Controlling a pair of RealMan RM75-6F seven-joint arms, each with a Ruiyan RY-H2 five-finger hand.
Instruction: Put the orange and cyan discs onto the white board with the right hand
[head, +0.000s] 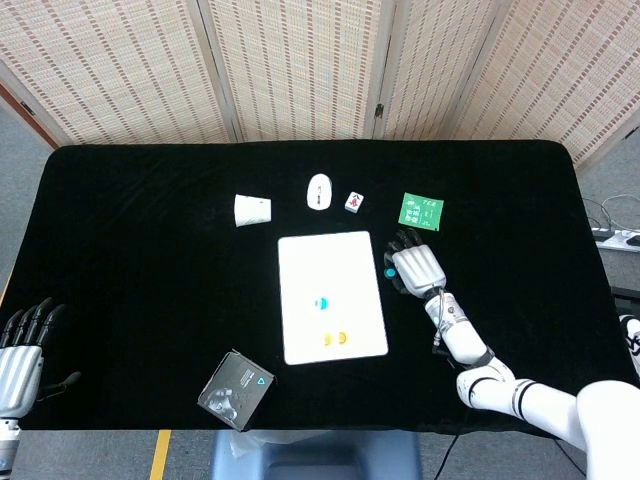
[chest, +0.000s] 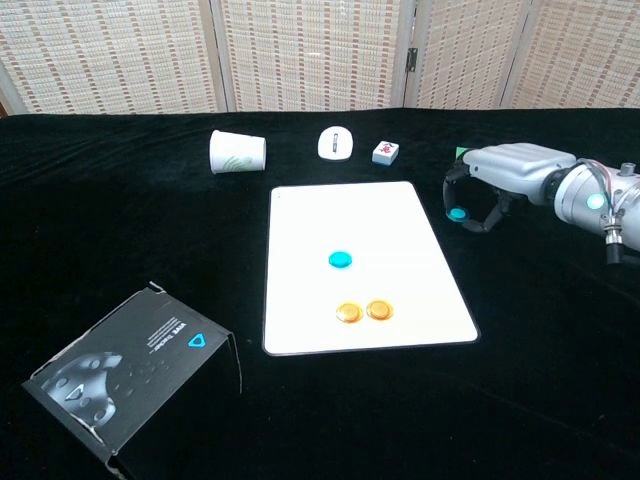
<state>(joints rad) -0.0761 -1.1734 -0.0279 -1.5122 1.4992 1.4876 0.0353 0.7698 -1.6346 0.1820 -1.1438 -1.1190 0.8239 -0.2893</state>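
The white board (head: 330, 260) (chest: 350, 215) lies mid-table. On it rest one cyan disc (head: 321, 301) (chest: 340, 260) and two orange discs (head: 335, 339) (chest: 363, 311) side by side near its front edge. Just off the board's right edge, my right hand (head: 415, 268) (chest: 495, 178) pinches a second cyan disc (head: 389, 272) (chest: 457, 213) in its fingertips, a little above the black cloth. My left hand (head: 22, 345) hangs at the table's near left corner, fingers apart and holding nothing; only the head view shows it.
Behind the board stand a tipped paper cup (head: 252, 209) (chest: 237, 152), a white mouse (head: 319, 190) (chest: 336, 143) and a small tile (head: 354, 202) (chest: 386, 152). A green card (head: 421, 211) lies behind my right hand. A black box (head: 235, 389) (chest: 130, 372) sits front left.
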